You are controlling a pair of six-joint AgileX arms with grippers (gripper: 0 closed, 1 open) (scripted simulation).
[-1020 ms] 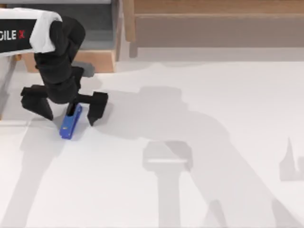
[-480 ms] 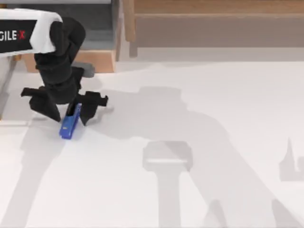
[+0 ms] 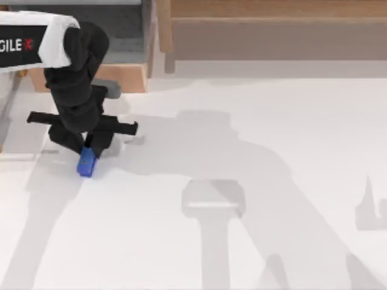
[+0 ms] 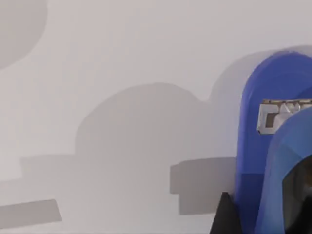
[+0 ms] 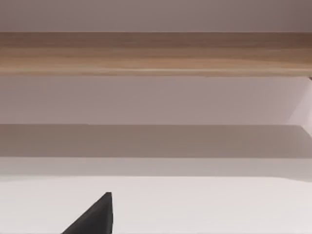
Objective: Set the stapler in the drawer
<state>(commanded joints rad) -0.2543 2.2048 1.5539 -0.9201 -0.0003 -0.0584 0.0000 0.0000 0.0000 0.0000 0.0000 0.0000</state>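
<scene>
The blue stapler (image 3: 86, 164) lies on the white table at the left, its far end hidden under my left gripper (image 3: 89, 148). That gripper reaches down from above, and its fingers are shut on the stapler's two sides. The left wrist view shows the stapler (image 4: 273, 161) close up, with its metal plate and one black fingertip (image 4: 224, 220) against it. The drawer (image 3: 124, 77) stands open behind the left arm at the back left, with a tan front panel and a grey floor. A black fingertip (image 5: 97, 217) of my right gripper shows in the right wrist view.
A long brown wooden shelf unit (image 3: 272, 30) runs along the back right and fills the background of the right wrist view as the shelf unit (image 5: 156, 53). Arm shadows cross the white tabletop (image 3: 272, 151).
The left gripper's fingers have drawn together from wide open onto the stapler. The arm has sunk a little over it. The stapler has stayed in place.
</scene>
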